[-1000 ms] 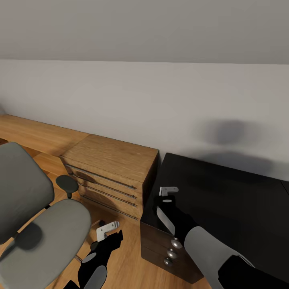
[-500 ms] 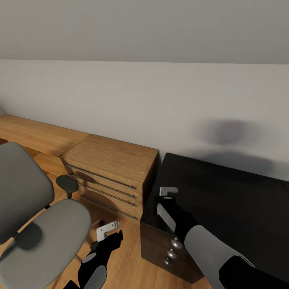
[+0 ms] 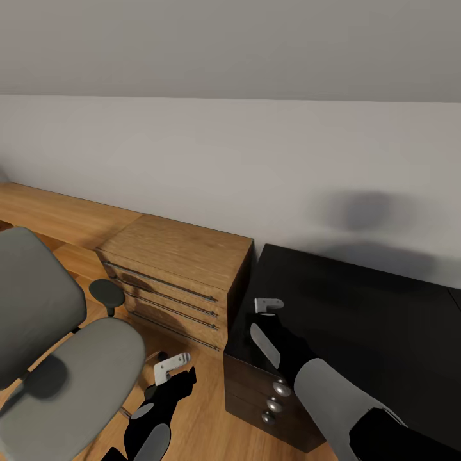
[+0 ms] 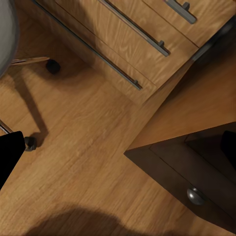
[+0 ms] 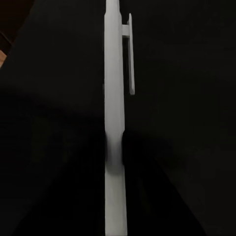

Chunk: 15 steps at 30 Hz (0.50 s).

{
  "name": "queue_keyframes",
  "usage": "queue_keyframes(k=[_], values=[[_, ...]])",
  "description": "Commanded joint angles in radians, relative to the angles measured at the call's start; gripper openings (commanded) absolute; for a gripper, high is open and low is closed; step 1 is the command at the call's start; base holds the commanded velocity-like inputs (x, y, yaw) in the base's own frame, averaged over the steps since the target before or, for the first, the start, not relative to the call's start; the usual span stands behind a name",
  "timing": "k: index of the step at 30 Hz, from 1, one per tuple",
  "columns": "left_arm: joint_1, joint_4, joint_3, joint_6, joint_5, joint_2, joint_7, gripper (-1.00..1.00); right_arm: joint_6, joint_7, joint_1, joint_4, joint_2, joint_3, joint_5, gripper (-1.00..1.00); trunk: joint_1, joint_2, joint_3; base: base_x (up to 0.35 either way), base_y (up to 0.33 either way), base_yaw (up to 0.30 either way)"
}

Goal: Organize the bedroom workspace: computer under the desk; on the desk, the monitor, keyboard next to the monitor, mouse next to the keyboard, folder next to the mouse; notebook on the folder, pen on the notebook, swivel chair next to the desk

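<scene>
The grey swivel chair [image 3: 70, 365] stands at the left on the plank floor, its seat bare. The black desk [image 3: 358, 314] fills the lower right, its top bare where it shows. My right gripper [image 3: 267, 305] hovers just above the desk's near left corner. In the right wrist view its black fingers hold a pale pen over the black top. My left gripper [image 3: 171, 368] hangs open low over the floor between chair and desk.
A light wooden drawer cabinet [image 3: 179, 262] stands against the grey wall between chair and desk, with a low wooden shelf [image 3: 51, 211] running left. Black desk drawers with silver knobs [image 3: 276, 397] face me. A chair caster [image 4: 53, 66] rests on the floor near the cabinet.
The right forearm has crept a little farther over the desk corner. Everything else is as it was.
</scene>
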Motion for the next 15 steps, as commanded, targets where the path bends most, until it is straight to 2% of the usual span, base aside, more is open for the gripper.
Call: queue_keyframes(k=[1, 5, 10, 15], values=[[-0.001, -0.002, -0.002, 0.003, 0.005, 0.001, 0.008, 1.0, 0.003, -0.008, 0.0, 0.078, 0.0, 0.003, -0.023, -1.0, 0.0, -0.001, -0.001, 0.0, 0.0, 0.0], [-0.001, -0.001, -0.001, 0.003, 0.005, 0.002, 0.008, 1.0, 0.003, -0.008, 0.0, 0.078, 0.0, 0.003, -0.022, -1.0, 0.0, -0.001, -0.001, 0.0, 0.0, 0.0], [-0.001, -0.001, -0.004, 0.003, 0.005, 0.002, 0.008, 1.0, 0.003, -0.008, 0.0, 0.077, 0.0, 0.003, -0.022, -1.0, -0.019, 0.034, 0.015, 0.0, 0.0, 0.0], [-0.001, -0.001, -0.027, 0.002, 0.003, 0.004, 0.009, 1.0, -0.003, -0.009, 0.0, 0.076, 0.0, 0.003, -0.022, -1.0, -0.038, 0.069, 0.03, 0.0, 0.0, 0.0]])
